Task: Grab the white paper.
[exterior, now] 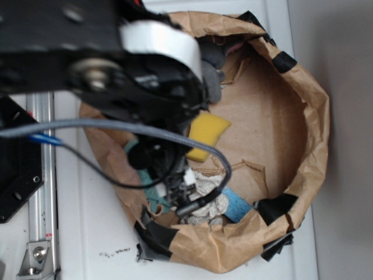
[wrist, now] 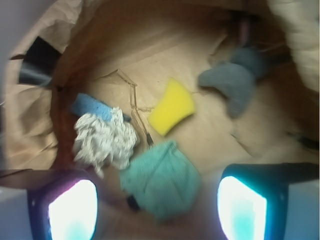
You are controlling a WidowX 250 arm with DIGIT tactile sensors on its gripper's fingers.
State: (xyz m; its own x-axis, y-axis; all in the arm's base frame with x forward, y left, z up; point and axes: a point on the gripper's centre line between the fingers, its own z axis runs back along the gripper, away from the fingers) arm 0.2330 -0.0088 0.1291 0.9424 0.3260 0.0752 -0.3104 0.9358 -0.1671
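The white paper [wrist: 105, 138] is a crumpled wad with grey creases, lying on the floor of the brown paper bag [wrist: 35, 135] at the left of the wrist view. In the exterior view the white paper [exterior: 208, 188] shows near the bag's front wall, partly behind the arm. My gripper [wrist: 157, 210] is open, its two fingers wide apart at the bottom corners. It hangs above the bag floor, short of the wad, with the teal cloth [wrist: 161, 179] between the fingers and nothing held.
Inside the bag also lie a yellow sponge [wrist: 172, 106], a blue sponge [wrist: 92, 107] touching the wad, and a grey plush toy at the far side. The bag's rolled rim [exterior: 317, 146] rings everything. A metal rail [exterior: 41, 192] runs at the left.
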